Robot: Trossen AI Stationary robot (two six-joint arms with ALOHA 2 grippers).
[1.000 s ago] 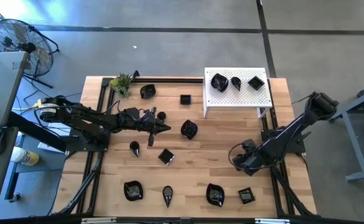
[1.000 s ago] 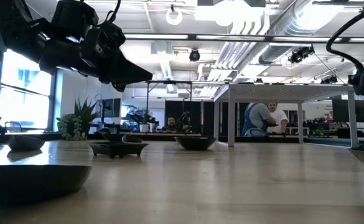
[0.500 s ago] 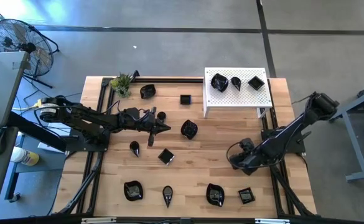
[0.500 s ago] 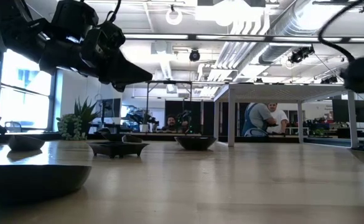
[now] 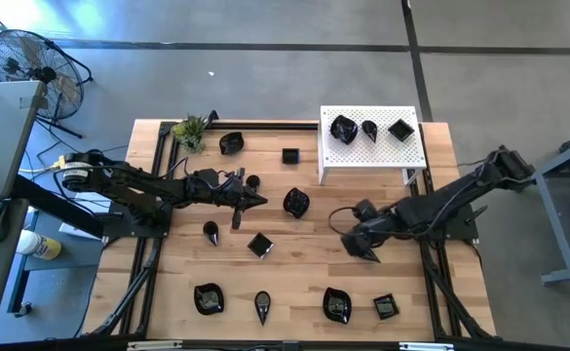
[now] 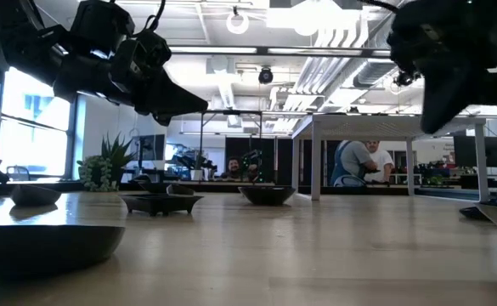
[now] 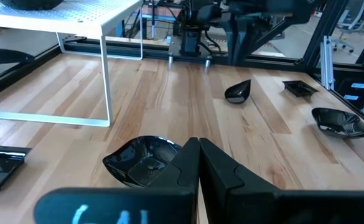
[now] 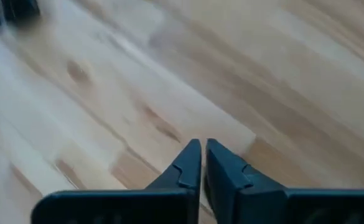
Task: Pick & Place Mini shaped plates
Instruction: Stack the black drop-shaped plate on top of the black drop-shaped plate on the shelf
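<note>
Below right gripper [image 5: 370,254], plates [image 5: 337,305] apart

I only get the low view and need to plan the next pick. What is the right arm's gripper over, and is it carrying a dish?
Observer: The right gripper hangs over bare wood, jaws together, holding nothing.
Operator: Which dish is nearest it?
Observer: A rounded black dish at the table's front edge, beside a square black dish.
Operator: And the white platform?
Observer: The white perforated platform carries three black dishes.
Operator: The left arm?
Observer: The left gripper waits, jaws shut, beside a wavy-edged dish.
</note>
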